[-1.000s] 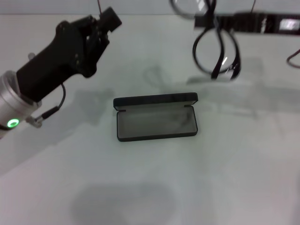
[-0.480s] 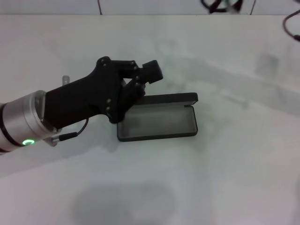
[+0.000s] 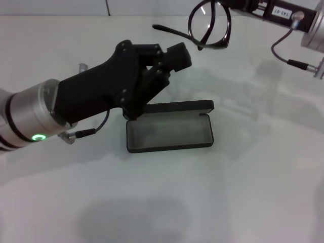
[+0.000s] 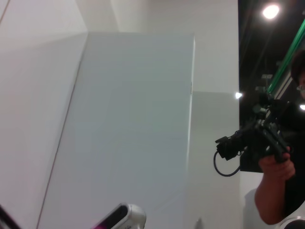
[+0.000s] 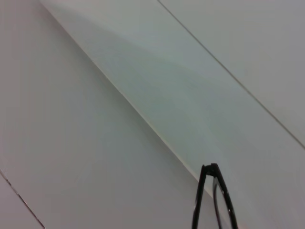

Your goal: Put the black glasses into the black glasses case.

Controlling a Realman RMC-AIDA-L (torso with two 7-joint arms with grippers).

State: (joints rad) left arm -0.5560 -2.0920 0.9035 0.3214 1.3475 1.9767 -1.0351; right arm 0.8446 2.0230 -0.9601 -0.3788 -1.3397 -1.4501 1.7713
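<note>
While the black glasses case lies open and empty mid-worktop, the right tool holds the black glasses aloft at 1 o'clock; insertion remains. The left tool hovers at 11 o'clock, aperture indeterminate.

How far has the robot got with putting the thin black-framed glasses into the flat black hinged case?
Done: the flat black hinged glasses case lies open on the white table, its grey lining bare. In hand: the right gripper holds the thin black-framed glasses in the air beyond the case; the left gripper hovers at the case's left rear corner. Left: lowering the glasses into the case.
</note>
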